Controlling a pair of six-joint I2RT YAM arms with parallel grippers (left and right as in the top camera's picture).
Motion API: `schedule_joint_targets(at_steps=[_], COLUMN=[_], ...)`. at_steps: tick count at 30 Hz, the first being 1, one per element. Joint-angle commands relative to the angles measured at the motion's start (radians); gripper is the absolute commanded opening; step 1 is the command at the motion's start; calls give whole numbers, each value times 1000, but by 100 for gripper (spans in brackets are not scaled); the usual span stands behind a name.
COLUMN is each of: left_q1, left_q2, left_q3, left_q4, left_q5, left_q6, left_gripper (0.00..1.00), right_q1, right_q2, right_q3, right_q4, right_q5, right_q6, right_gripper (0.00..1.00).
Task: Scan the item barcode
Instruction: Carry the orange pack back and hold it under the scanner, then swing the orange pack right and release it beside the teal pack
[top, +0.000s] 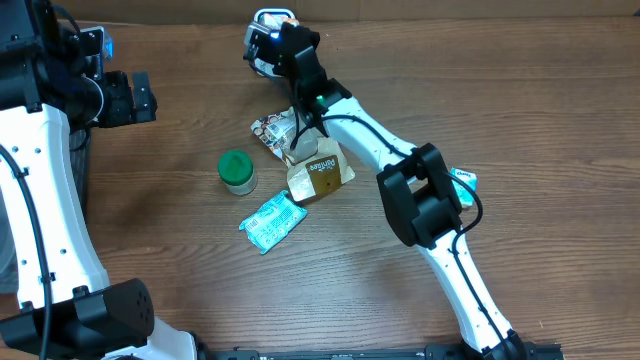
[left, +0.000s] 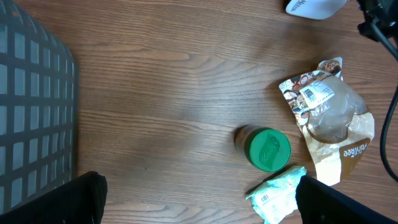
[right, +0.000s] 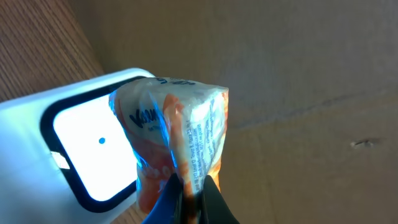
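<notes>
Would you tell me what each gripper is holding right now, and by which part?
The right gripper pinches the orange-and-white packet by one edge; the left gripper holds nothing.

Green-lidded jar (top: 237, 171), brown pouch (top: 322, 173), teal packet (top: 272, 221)

Setting: a robotics lab bench staged as a mock shop checkout. Evidence: wood-grain table (top: 520, 90), white barcode scanner (top: 266, 20), plastic basket (left: 31, 112), brown snack pouch (top: 322, 172), green-lidded jar (top: 237, 170), cardboard backdrop (right: 298, 74).
</notes>
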Motion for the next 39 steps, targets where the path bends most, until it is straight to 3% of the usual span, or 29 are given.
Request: schedule_joint_targets(at_steps=[1,8,16,19,24,26,33,39], left_q1=[1,1,1,1,1,1,1,1], left_q2=[1,1,1,1,1,1,1,1], left_q3=[-5,-5,-5,-5,-5,-5,-5,-5], left_q4=[1,1,1,1,1,1,1,1], left_q5=[11,11,11,11,11,11,11,11], left_q6=[22,22,22,22,22,22,22,22], left_gripper=[99,100,100,100,100,99,100,100], right_q1=[-10,-6,0,0,-47,-79,-224,-302], right_q2=[-13,-14,-146,-258,-494,-575,-724,-705], right_q3=[5,5,5,5,5,5,5,-76], right_q4=[8,6,-97,-256,-634,-786,-1294,-1512], right_q5=[-40,-39,-81,-159,-260,-327,-488,-488], right_q6=[3,23,430,633,1100,1184,1275,1292], right_gripper=[4,4,4,4,4,4,4,4])
